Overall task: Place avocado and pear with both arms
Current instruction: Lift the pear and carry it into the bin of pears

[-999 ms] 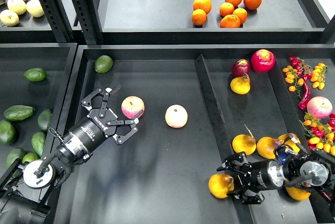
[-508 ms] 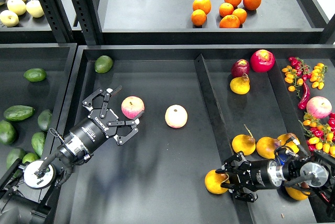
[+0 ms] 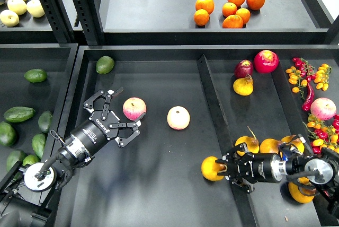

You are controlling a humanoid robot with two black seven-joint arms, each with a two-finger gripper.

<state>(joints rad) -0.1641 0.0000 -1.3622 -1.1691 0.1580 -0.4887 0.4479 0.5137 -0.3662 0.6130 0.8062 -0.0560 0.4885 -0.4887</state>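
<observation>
My right gripper (image 3: 224,169) is shut on the golden yellow-orange pear (image 3: 210,168) and holds it just left of the black divider (image 3: 212,99), over the middle tray. My left gripper (image 3: 123,112) is open, with its fingers on either side of a pink-yellow apple (image 3: 135,108). It holds nothing. A small dark green oval avocado (image 3: 35,75) lies in the left bin, far from both grippers. A paler, rounder green avocado (image 3: 105,64) lies at the middle tray's back left corner.
A second apple (image 3: 178,118) lies mid-tray. Several larger avocados (image 3: 19,114) fill the left bin. The right tray holds more pears (image 3: 243,85), red apples (image 3: 265,61) and cherry tomatoes (image 3: 318,76). Oranges (image 3: 233,9) and pale apples (image 3: 21,5) sit on the back shelf.
My right gripper has moved left and slightly up with the pear, carrying it a little further over the middle tray. The left arm has not moved.
</observation>
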